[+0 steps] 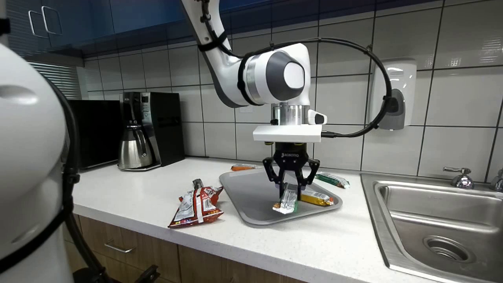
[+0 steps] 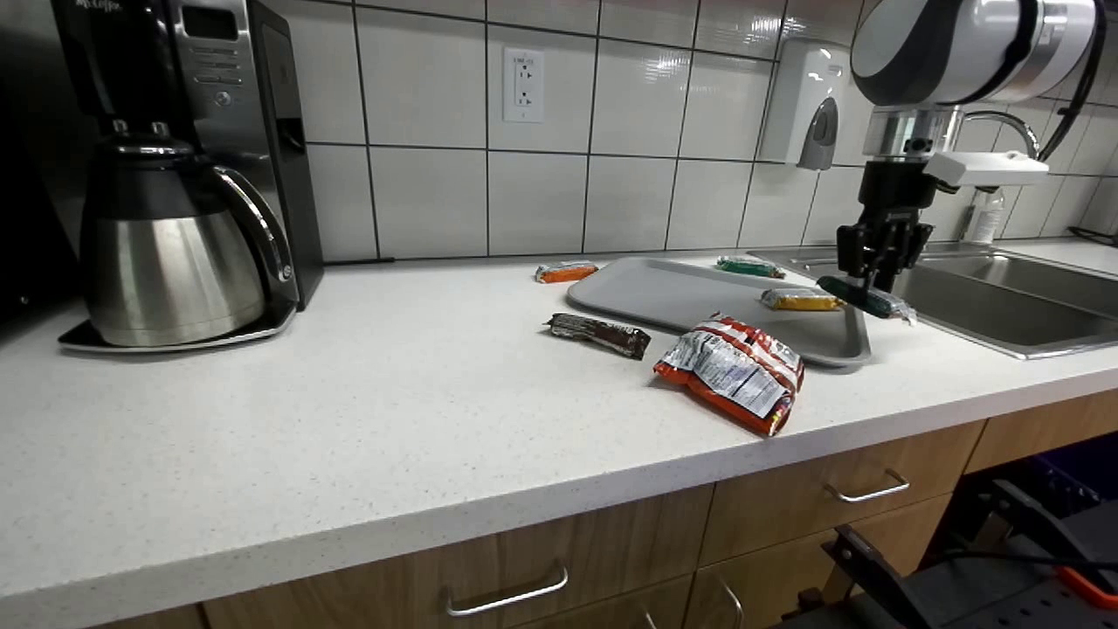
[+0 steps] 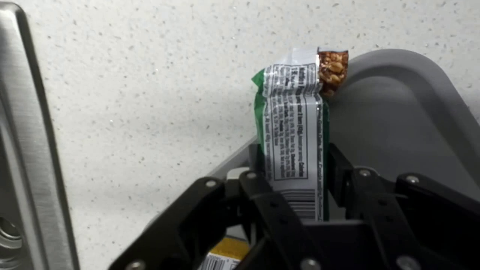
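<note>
A: Where is the nut bar [image 3: 290,138]?

B: Gripped in a claw [image 1: 290,192], whose two fingers [image 1: 281,191] close on its long sides. The nut bar is held above a gray tray [image 1: 251,196]; in the wrist view it crosses the tray's edge just beside a rounded corner, its free end toward the front edge of the desk [image 3: 157,93].

A: And the arm [image 1: 281,76]?

B: Bent at a rounded white-and-gray joint, the arm reaches in from above in an exterior view, with the claw pointing straight down and black linkages flaring to either side.

A: What are the surfaces like?

B: Crinkled, shiny film covers the nut bar, green along the sides, with a white printed panel and a nut picture at the tip. The tray is smooth and low-rimmed, the desk speckled white, the sink [image 1: 375,232] beside them brushed steel.

A: Who are the neighbors?

B: A yellow bar [image 1: 315,198] lies on the tray, near the claw. An orange bar [image 1: 243,167] and a green bar [image 1: 332,179] rest just beyond the tray's back edge. A crumpled red bag [image 2: 734,371] sits near the desk's front edge, a brown bar [image 2: 598,335] beside it.
</note>
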Available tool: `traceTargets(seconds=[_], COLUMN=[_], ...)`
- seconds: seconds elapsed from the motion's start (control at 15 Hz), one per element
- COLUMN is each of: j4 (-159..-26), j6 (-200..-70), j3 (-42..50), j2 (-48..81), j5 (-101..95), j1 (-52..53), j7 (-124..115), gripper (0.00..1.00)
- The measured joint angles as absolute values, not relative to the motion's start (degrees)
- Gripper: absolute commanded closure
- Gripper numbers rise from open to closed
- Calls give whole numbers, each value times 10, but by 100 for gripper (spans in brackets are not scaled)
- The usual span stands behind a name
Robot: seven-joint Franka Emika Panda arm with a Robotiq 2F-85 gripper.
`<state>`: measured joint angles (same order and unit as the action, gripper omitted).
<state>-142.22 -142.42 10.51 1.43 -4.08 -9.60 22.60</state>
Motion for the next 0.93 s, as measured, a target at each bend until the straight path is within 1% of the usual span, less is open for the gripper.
traceTargets(seconds=[0.47, 0.93], j4=[-1411, -1395], j6=[-1421, -1421], j3=[78, 73], j2=[29, 67], j5=[-41, -41], j1=[-65, -59], j7=[189, 160], gripper=[82, 82])
